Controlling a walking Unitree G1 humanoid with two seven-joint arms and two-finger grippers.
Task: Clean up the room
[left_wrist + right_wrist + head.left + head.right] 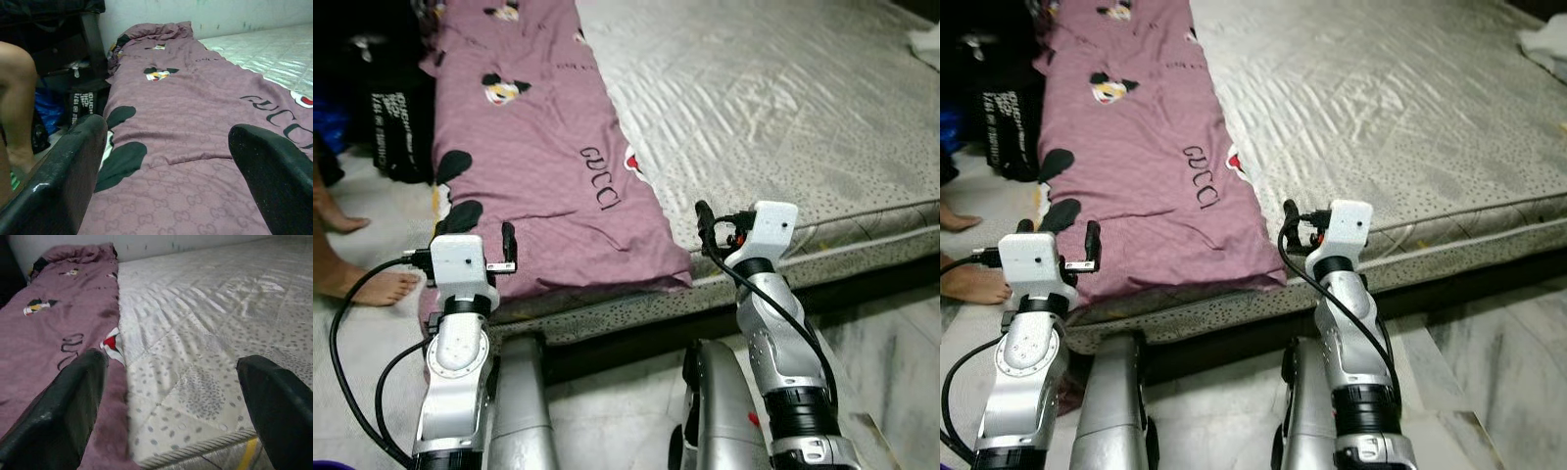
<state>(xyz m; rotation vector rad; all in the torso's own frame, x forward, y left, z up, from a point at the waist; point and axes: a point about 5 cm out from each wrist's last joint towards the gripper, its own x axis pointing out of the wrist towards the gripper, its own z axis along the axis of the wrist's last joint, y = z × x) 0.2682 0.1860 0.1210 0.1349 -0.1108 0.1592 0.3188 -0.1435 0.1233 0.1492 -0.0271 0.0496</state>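
We stand at the bed's edge with both arms raised; the left tool (494,257) is spread wide and grasps nothing, and the quilt (538,157) lies just ahead of it and under its reach; the right tool (720,230) is likewise spread and empty, with the quilt's near corner just off its left finger and bare mattress (773,98) ahead and to its right. The quilt lies flat in a long strip along the mattress's left side, its near end drooping over the bed edge. A person's feet (352,279) rest on the floor left of the left tool. We judge the quilt to be the thing in hand, though a strip so laid fits either a fold under way or one done; any grasp would call for both tools to close on the near hem together.
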